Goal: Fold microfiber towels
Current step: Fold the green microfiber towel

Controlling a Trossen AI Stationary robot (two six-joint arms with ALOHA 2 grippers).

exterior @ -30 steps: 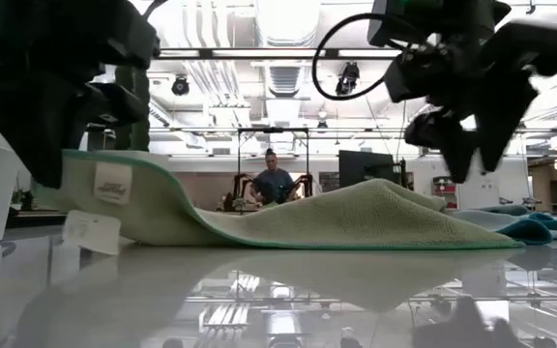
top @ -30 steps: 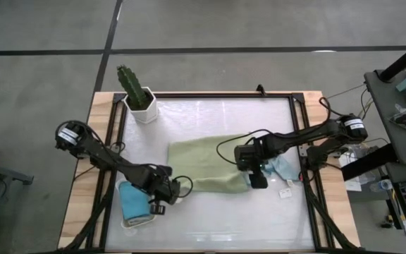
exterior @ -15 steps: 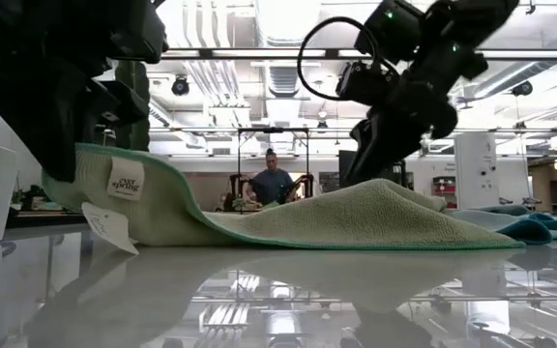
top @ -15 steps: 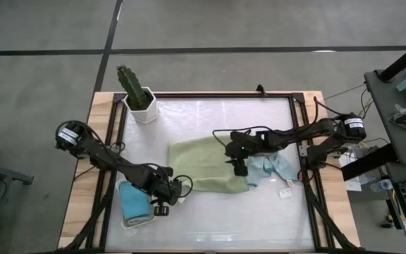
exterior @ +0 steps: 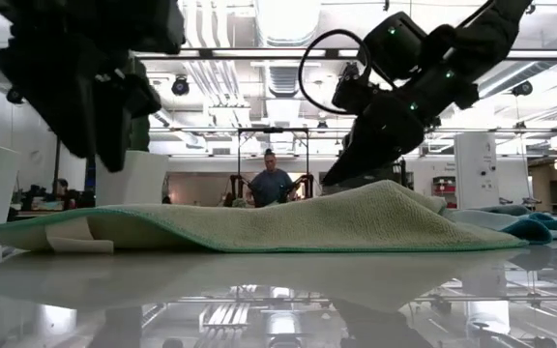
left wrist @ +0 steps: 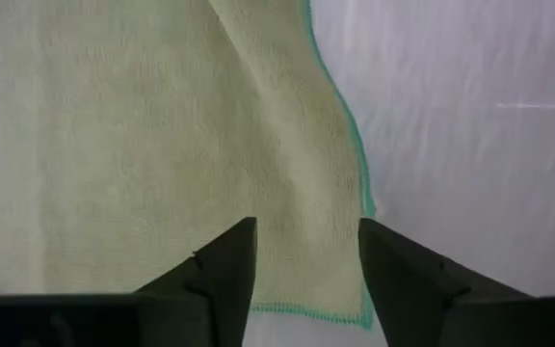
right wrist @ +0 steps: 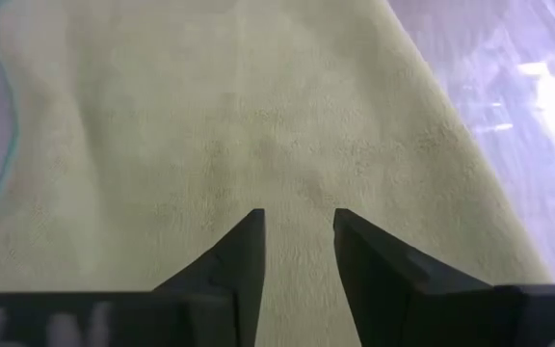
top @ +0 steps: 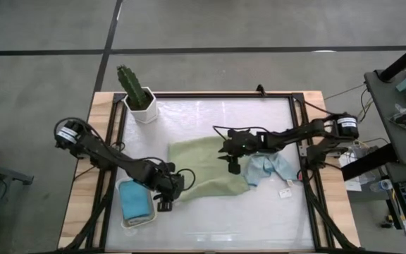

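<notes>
A sage green towel (top: 203, 166) lies spread on the table's middle, with a low hump (exterior: 385, 198) toward its right end. My left gripper (top: 163, 204) hangs open just above the towel's near left corner (left wrist: 340, 299), and that corner lies flat. My right gripper (top: 233, 168) slants down over the towel's right half (right wrist: 210, 116), with a narrow gap between its fingers. A pale blue towel (top: 270, 168) is crumpled on the table by the green one's right edge. A teal towel (top: 134, 201) lies in the white tray (top: 127, 222). My right gripper's fingertips (right wrist: 249, 241) are close over the green towel's surface. They come from the table's right side, slanting down. I cannot tell whether they touch the cloth.
A cactus in a white pot (top: 144, 109) stands at the far left corner. A small white tag (top: 285, 192) lies near the right edge. The black frame (top: 298, 113) runs around the white tabletop. Bare table shows along the far side and the near side.
My left gripper has let go of the green towel's near left corner, which was held raised and has dropped flat onto the table. My right gripper has moved toward the table's left and down, tipping from pointing down to a slant over the towel.
</notes>
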